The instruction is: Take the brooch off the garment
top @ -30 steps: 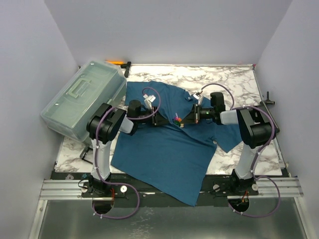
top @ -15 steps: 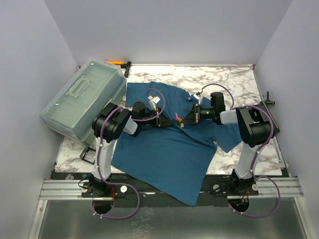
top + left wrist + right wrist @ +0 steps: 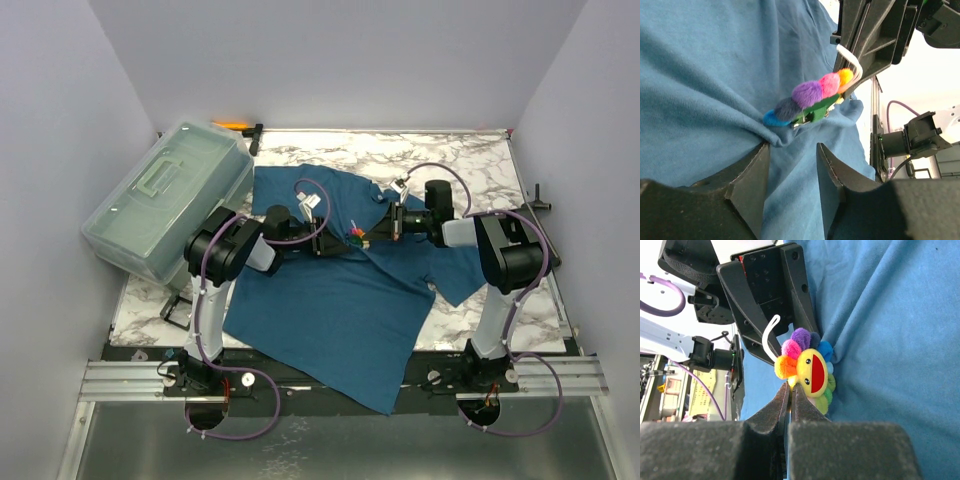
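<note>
From above, the brooch [image 3: 356, 236] was too tiny to make out; at the left wrist, its fastening was in plain sight on a fold of the garment [image 3: 705, 75].

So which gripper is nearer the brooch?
Right. The right gripper, shut, touches the flower brooch at its petals; the left gripper, open, sits just short of it over the T-shirt.

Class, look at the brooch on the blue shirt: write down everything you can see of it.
The brooch is a small plush flower: a yellow face with a red smiling mouth, ringed by fuzzy petals in orange, purple, blue and green, with a white loop at one side. It sits on a raised fold of the teal garment. The shut tips of the right gripper touch its orange petal; the left gripper stands open beside it.
</note>
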